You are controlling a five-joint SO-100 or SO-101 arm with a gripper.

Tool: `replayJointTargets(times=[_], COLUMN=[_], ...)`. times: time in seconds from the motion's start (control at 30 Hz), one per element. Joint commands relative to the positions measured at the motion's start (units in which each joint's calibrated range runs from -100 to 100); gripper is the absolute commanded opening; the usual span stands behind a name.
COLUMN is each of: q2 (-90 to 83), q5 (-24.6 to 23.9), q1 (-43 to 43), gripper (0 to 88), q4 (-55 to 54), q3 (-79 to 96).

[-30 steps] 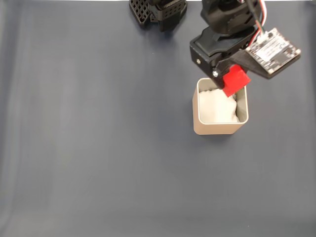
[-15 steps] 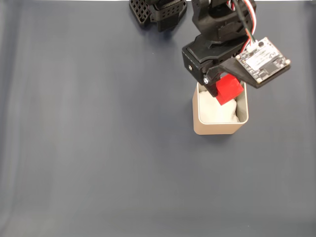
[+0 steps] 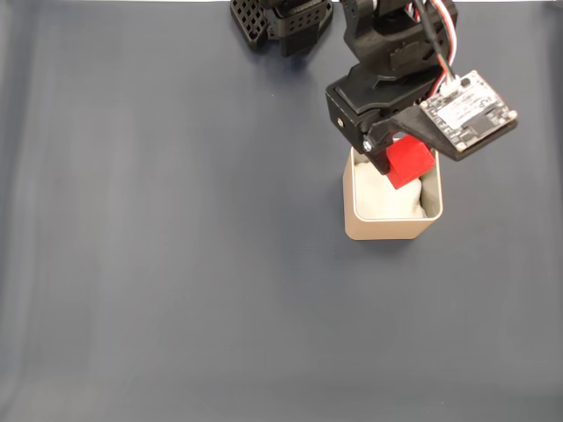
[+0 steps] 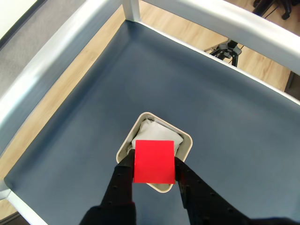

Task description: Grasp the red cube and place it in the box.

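Observation:
The red cube [image 3: 409, 162] hangs directly above the beige box [image 3: 392, 227], held between the black fingers of my gripper [image 3: 400, 158]. In the wrist view the red cube [image 4: 154, 161] sits clamped between both fingers of my gripper [image 4: 154, 169], covering part of the box [image 4: 183, 138] and its white padding [image 4: 149, 133] below. The box stands upright on the dark blue table cover. The cube is above the box's far rim, clear of the padding.
A second black gripper is at the table's far edge in the fixed view. A metal frame rail [image 4: 61, 51] borders the table in the wrist view, with wooden floor beyond. Open blue table surface [image 3: 158, 246] spreads left of and in front of the box.
My gripper with the cube shifted left and slightly down over the box a second ago, then stayed nearly still over the last half second.

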Motion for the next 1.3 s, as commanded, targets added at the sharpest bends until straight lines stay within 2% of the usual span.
replayJointTargets(times=[0.0, 0.13, 0.27, 0.97, 1.07, 1.27], q2=[-1.06, -1.84, -2.53, -3.05, -3.22, -4.18], q5=[-0.49, -0.68, -0.29, 0.00, -0.54, -3.91], q1=[-0.51, -0.44, -0.44, -0.44, -0.30, 1.33], gripper=[25.6, 36.6, 42.0, 44.4, 38.9, 14.5], q4=[-0.80, -0.64, -0.39, -0.39, -0.31, -0.88], q3=[-0.63, 0.65, 1.19, 1.38, 1.47, 2.20])
